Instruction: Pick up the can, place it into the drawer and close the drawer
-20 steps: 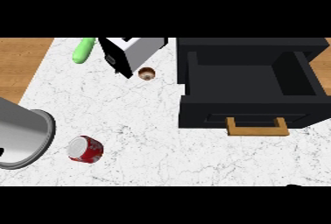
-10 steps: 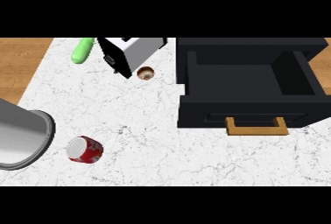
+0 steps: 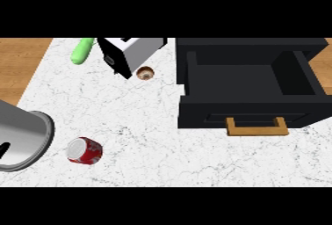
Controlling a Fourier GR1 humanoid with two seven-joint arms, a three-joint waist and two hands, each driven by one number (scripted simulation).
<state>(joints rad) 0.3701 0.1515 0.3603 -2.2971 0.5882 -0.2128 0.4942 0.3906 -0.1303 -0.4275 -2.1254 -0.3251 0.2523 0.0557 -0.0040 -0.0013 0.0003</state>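
Change: against the earlier head views we find nothing shifted; the can, the drawer and the grey container lie as they did.
Left side: we see a grey metal container at the lower left edge, with only a sliver of black at its near rim. We cannot tell whether the left hand's fingers are released or clenched.
Right hand: it shows nowhere in the view.
Can: the red can [image 3: 85,150] stands upright on the white marbled tabletop [image 3: 130,114], just beside the grey container, on its right.
Can's axis: its silver lid faces up, so we judge the long axis to run upright.
Nearer arm: the left arm is plainly closest; we judge the pick falls to it, and the hand would need to come down from the left, across that axis.
Drawer: the black drawer [image 3: 250,90] stands pulled open at the right, well apart from the can, its wooden handle [image 3: 257,127] toward us.
Far edge: a small brown round object [image 3: 145,73], a black and white box [image 3: 130,52] and a green object [image 3: 81,50] sit beyond.
Progress: the can is not yet grasped.
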